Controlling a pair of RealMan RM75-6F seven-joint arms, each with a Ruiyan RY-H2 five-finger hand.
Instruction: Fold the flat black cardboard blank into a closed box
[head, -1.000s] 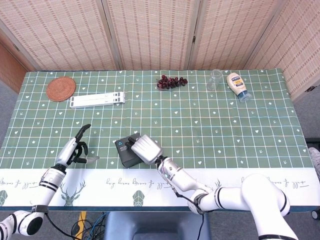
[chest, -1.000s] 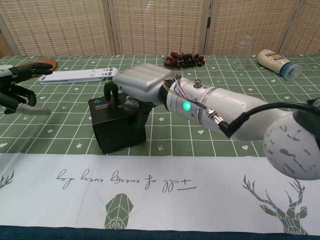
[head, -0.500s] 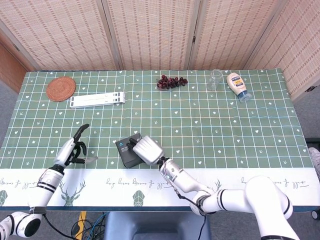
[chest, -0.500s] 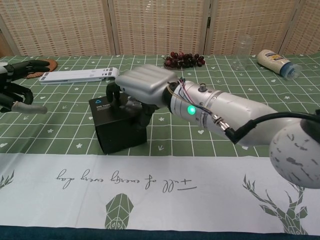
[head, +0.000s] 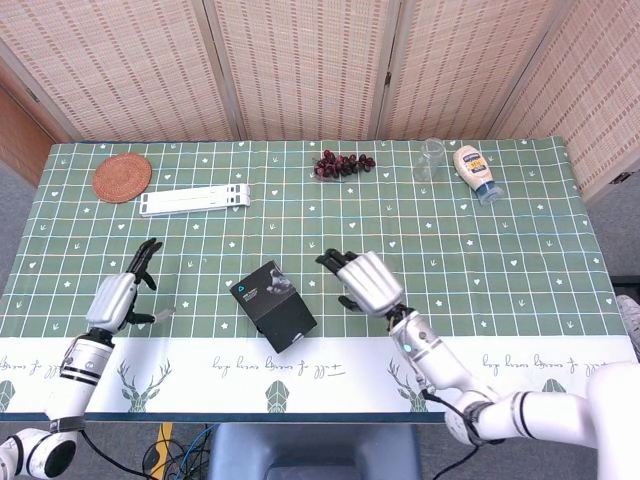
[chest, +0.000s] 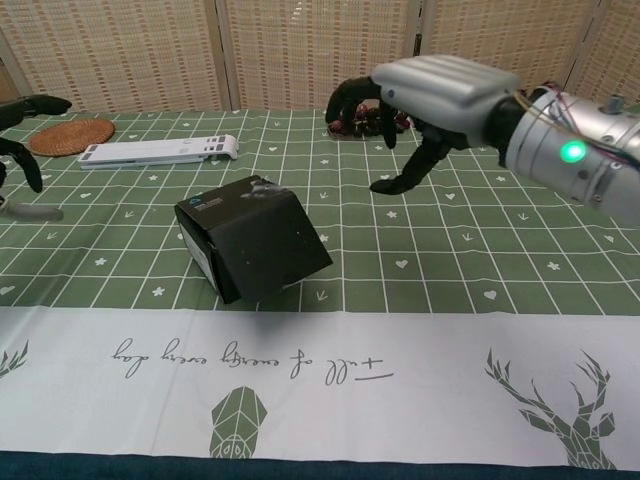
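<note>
Off came the right robot hand (head: 365, 283): a second before it had been pressed down over the black box (head: 278, 305), and now it hung clear to the box's right, well apart from it. Its fingers (chest: 395, 184) were curled loosely with gaps between them, and nothing was in them. The box itself had swung round, sitting skewed on the green checked surface (head: 500, 240) near the front edge, one corner pointing at the white border. From the chest view it looked closed on the sides I could see, with a small flap or tab (chest: 262, 187) showing on top; whether that was tucked home I could not tell.

It looked like light, thin card: stiff along the creases, easy to dent on the panels, and liable to skid on the cloth. My guess was that the best hold was across two opposite faces, close to the edges.

Over on the far side, the left robot hand (head: 118, 295) sat near the surface's edge, fingers parted, holding nothing.
</note>
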